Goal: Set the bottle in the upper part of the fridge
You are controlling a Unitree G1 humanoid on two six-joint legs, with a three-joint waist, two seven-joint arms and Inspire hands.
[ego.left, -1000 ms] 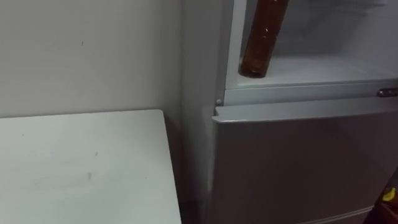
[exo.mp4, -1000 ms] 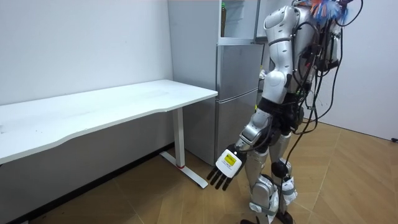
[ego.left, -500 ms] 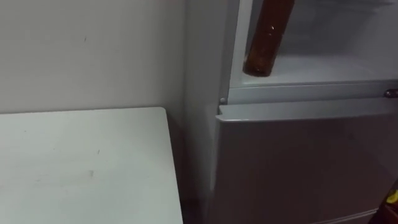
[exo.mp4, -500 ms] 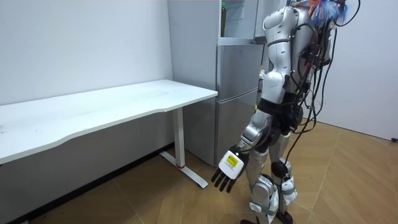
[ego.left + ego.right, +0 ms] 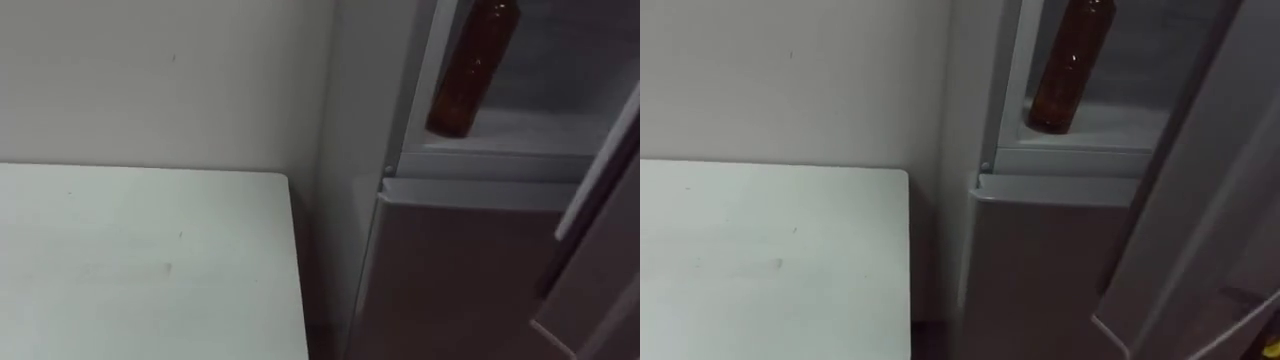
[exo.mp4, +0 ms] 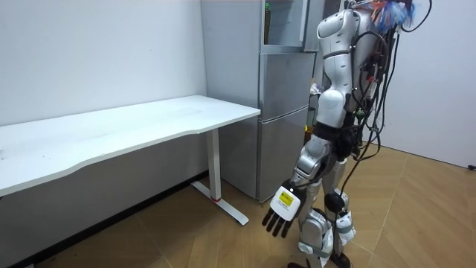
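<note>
A brown bottle (image 5: 470, 75) stands upright at the left front of the upper fridge compartment's white shelf (image 5: 530, 132). The upper fridge door (image 5: 1200, 200) cuts in from the right, partly swung across the opening, its edge close to the view. I stand right before the grey fridge (image 6: 282, 112), as the room view shows. My left hand (image 6: 281, 214) hangs open at my side, low near my knee, holding nothing.
The lower fridge door (image 5: 450, 270) is shut below the shelf. A white table (image 5: 140, 260) stands left of the fridge against the pale wall, with a narrow gap between them. Wooden floor lies behind me.
The upper fridge door has swung in from the right across the opening. The eye views have shifted, so the bottle sits further right. My left hand has sunk a little lower.
</note>
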